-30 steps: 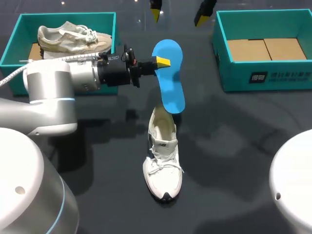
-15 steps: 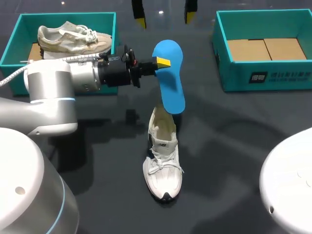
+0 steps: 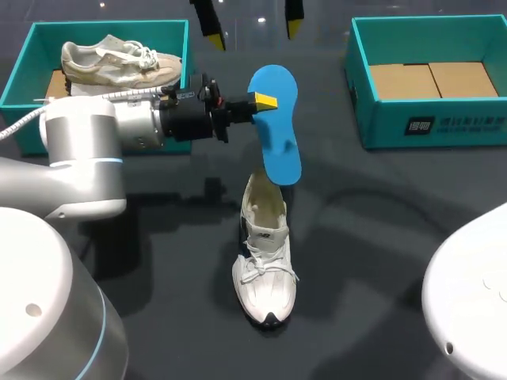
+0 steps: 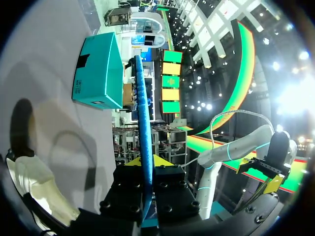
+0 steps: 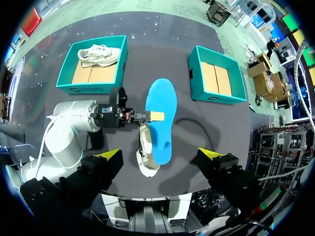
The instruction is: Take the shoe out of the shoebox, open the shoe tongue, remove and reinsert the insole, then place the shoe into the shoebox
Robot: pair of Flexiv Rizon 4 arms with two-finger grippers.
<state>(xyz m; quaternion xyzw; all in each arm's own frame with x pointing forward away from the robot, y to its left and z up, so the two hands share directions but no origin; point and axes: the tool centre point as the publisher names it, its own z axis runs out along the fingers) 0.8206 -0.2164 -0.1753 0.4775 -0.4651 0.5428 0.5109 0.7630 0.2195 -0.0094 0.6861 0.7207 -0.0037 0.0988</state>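
My left gripper (image 3: 265,101) is shut on the edge of a blue insole (image 3: 277,127), holding it in the air with its lower end hanging just over the heel opening of a white shoe (image 3: 265,253). The shoe stands upright on the dark table, toe toward the front. In the left wrist view the insole (image 4: 144,123) shows edge-on between the yellow tips (image 4: 152,162), with the shoe (image 4: 34,191) below. My right gripper (image 3: 249,20) hangs open high over the table's far side. From above it looks down on the insole (image 5: 160,120) and shoe (image 5: 145,152).
A teal shoebox (image 3: 24,71) at the back left holds a worn beige shoe (image 3: 119,59). A second teal shoebox (image 3: 432,119) at the back right shows only its brown cardboard floor. My left arm (image 3: 87,150) stretches across the table's left half.
My right gripper's yellow tips have drifted leftward along the far side of the table. The left gripper, the insole and the shoe have stayed put.
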